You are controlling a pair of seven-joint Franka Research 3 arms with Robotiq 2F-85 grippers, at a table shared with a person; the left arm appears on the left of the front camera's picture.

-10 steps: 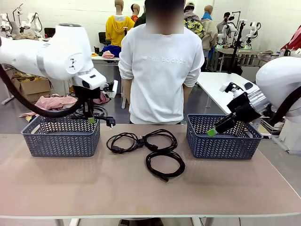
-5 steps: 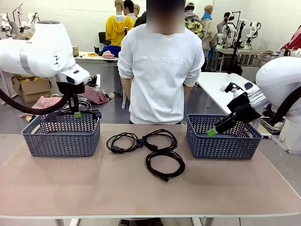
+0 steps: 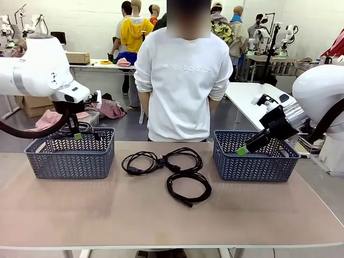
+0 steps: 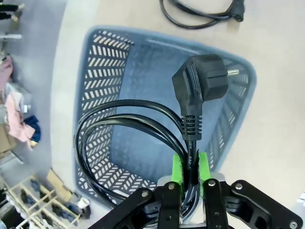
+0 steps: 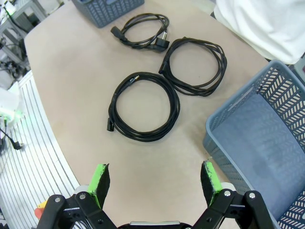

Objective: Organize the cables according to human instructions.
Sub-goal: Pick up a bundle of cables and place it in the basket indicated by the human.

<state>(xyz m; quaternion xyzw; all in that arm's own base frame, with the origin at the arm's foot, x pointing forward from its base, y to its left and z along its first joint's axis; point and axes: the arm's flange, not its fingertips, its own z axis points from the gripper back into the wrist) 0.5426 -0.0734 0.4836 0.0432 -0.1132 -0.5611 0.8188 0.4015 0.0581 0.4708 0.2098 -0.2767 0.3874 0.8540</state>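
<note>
The left gripper (image 4: 189, 164) is pressed onto a coiled black cable (image 4: 119, 114), pinching it just below its plug (image 4: 202, 81) above the left basket (image 3: 70, 158), which sits at 9 o'clock on the table (image 3: 80, 215). Three more cables lie at the table's middle: one coil (image 3: 141, 162) at 9 o'clock of the group, one (image 3: 184, 158) at 1 o'clock, one (image 3: 188, 188) at 5 o'clock. The right gripper (image 3: 242, 151), claw spread wide and holding nothing, hangs by the right basket (image 3: 255, 166) at 3 o'clock
</note>
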